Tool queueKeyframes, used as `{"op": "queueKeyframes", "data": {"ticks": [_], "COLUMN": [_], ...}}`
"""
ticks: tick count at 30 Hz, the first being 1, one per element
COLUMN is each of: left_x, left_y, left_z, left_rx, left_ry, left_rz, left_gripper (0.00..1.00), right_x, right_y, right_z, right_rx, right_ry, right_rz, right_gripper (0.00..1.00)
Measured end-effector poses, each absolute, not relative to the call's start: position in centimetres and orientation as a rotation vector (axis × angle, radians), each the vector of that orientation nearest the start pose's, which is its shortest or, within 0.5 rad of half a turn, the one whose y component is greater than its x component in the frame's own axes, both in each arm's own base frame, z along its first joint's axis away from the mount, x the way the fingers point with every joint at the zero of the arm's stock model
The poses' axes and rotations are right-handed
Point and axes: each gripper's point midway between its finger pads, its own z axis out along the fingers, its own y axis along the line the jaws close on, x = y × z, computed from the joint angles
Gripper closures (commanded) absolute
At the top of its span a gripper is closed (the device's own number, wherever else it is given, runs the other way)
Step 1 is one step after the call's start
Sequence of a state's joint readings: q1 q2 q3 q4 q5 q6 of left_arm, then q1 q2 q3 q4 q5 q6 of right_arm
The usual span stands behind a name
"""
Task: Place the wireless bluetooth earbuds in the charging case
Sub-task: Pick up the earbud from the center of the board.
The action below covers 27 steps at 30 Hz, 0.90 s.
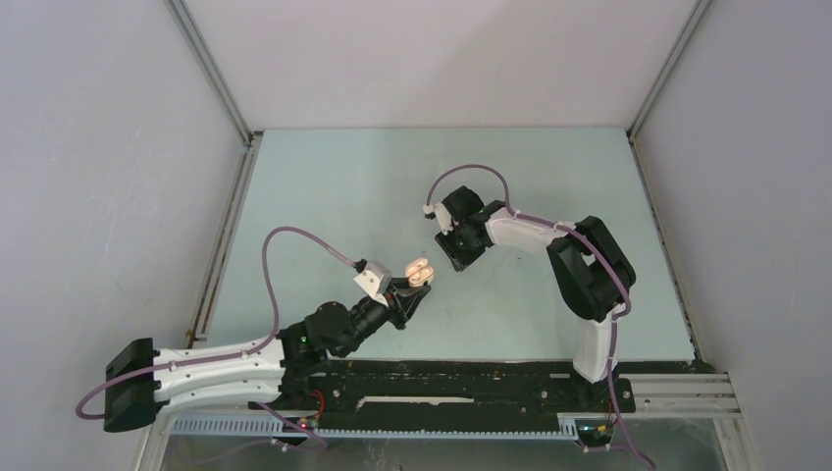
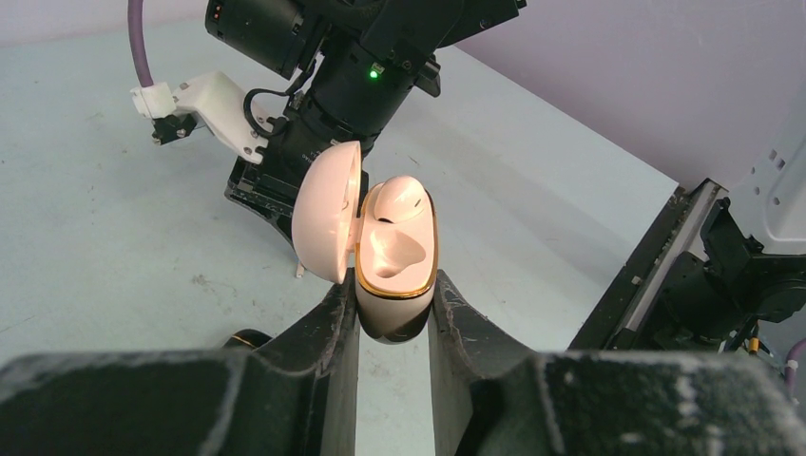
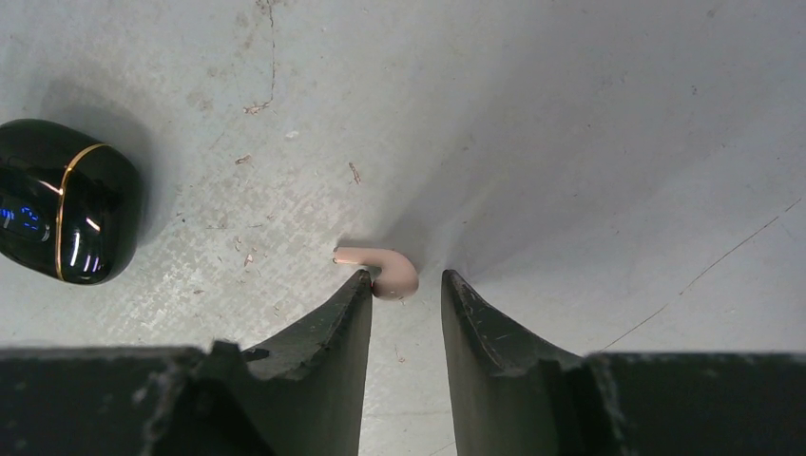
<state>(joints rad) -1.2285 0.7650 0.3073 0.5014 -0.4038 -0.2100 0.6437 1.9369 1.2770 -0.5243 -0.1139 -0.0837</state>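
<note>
From above, we saw the left fingers (image 1: 410,297) at lower centre of the frame clamped on the open pink charging case (image 1: 420,269), while the right fingers (image 1: 458,253) pointed down at the desk (image 1: 324,177) just up and right of it. In the left wrist view, the charging case (image 2: 394,285) sat mid-frame, pinched by its lower body between both fingers, with its lid (image 2: 328,223) standing open to the left. The seated earbud (image 2: 399,198), beige-pink, filled the upper socket, and the lower socket (image 2: 388,249) lay empty. In the right wrist view, the right fingers (image 3: 328,332) stood apart and held nothing. The loose earbud (image 3: 375,256), also beige-pink, lay on the desk at centre, against the tip of the finger on the left of the frame rather than squarely between the two. A closed black case (image 3: 62,199) rested at the left edge. We judged that picking up the loose earbud was the step in hand. The next move called for centring the fingers over it, closing gently on so small and rounded a piece, then carrying it across to the empty socket.
</note>
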Motion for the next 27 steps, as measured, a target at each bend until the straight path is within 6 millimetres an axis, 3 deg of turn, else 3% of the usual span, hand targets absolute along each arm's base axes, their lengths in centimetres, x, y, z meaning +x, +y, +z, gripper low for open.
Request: {"op": "queueKeyframes", "data": {"ticks": [14,27], "left_x": [16.17,16.17], "left_y": [-27.92,-27.95], "left_z": [21.27,21.24], "left_rx": [0.477,0.478], "left_ry": [1.514,1.515], "left_rz": [-0.844,-0.844], "left_gripper": [1.00,1.00], "right_x": [30.68,30.50], "right_y": [25.83,26.21], "right_z": [1.17,1.23], "right_rx": [-1.051,-1.059], "right_ry": [2.581,2.575], "right_rz": [0.365,0.416], "right_gripper": [0.66,0.76]}}
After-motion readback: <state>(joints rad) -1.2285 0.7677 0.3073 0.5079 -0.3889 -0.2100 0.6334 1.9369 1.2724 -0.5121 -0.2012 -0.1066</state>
